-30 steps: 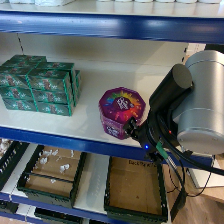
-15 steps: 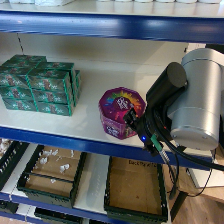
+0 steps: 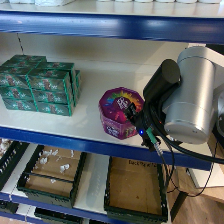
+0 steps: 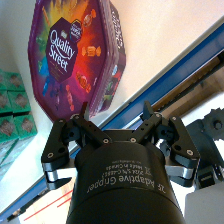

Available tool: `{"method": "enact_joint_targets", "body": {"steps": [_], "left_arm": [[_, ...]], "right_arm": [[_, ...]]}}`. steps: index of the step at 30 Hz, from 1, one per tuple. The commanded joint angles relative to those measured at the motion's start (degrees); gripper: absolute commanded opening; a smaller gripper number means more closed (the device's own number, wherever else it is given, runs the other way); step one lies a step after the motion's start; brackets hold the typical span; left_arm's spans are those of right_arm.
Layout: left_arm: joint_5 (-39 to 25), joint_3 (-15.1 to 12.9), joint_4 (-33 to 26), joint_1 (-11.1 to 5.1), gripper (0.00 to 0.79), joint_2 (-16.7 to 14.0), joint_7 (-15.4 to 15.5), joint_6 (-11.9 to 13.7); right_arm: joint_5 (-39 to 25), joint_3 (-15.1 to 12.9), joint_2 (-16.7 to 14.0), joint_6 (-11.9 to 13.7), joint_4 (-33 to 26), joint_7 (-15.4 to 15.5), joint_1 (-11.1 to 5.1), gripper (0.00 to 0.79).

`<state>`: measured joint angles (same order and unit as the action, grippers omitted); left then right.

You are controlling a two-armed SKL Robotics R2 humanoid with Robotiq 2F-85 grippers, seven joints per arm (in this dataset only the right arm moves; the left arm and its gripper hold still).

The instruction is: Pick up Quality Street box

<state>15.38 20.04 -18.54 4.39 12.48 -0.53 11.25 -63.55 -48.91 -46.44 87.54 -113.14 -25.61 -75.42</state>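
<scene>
The right arm has pushed in toward the shelf since the earlier frames, and its gripper (image 3: pixel 134 116) now sits right at the near right side of the Quality Street box (image 3: pixel 119 111), where before it hung lower and further off.

Nearest the wrist camera, the black gripper (image 4: pixel 116 117) body fills the foreground, and its two fingers (image 4: pixel 82 121) are spread apart with nothing between them. One fingertip seems to reach the tub's lower edge, though I cannot tell whether it touches. Just past the fingers, the Quality Street box (image 4: pixel 75 55) stands upright on the white shelf (image 3: pixel 90 120), close to the blue front rail (image 3: pixel 75 142), lid on, its dark logo facing up.

Farther to the robot's left on the same shelf, well apart from the tub, the green rectangular boxes (image 3: pixel 40 85) stand stacked in several layers. Below the shelf, dark crates (image 3: pixel 50 172) sit side by side, one lined with brown cardboard (image 3: pixel 135 187).
</scene>
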Motion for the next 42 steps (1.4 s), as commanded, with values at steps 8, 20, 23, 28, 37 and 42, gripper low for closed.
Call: {"method": "enact_joint_targets", "body": {"steps": [8,20,23,28,37,42], "left_arm": [[0.0,0.0,0.0,0.0,0.0,0.0,0.0,0.0],[0.0,0.0,0.0,0.0,0.0,0.0,0.0,0.0],[0.0,0.0,0.0,0.0,0.0,0.0,0.0,0.0],[0.0,0.0,0.0,0.0,0.0,0.0,0.0,0.0],[0.0,0.0,0.0,0.0,0.0,0.0,0.0,0.0],[0.0,0.0,0.0,0.0,0.0,0.0,0.0,0.0]], "right_arm": [[0.33,-0.55,1.28,-0.08,2.77,-1.29,-0.17,0.785],[0.33,-1.2,3.29,-1.08,8.48,-2.5,-0.41,0.785],[0.28,-1.35,3.65,-1.3,9.13,-2.76,-0.43,0.785],[0.27,-1.58,4.11,-1.32,9.99,-3.3,-0.43,0.768],[-1.13,-1.85,4.9,-1.62,12.01,-3.98,-0.43,0.683],[-1.23,-1.89,5.34,-2.04,13.21,-4.22,-0.35,0.56]]}}
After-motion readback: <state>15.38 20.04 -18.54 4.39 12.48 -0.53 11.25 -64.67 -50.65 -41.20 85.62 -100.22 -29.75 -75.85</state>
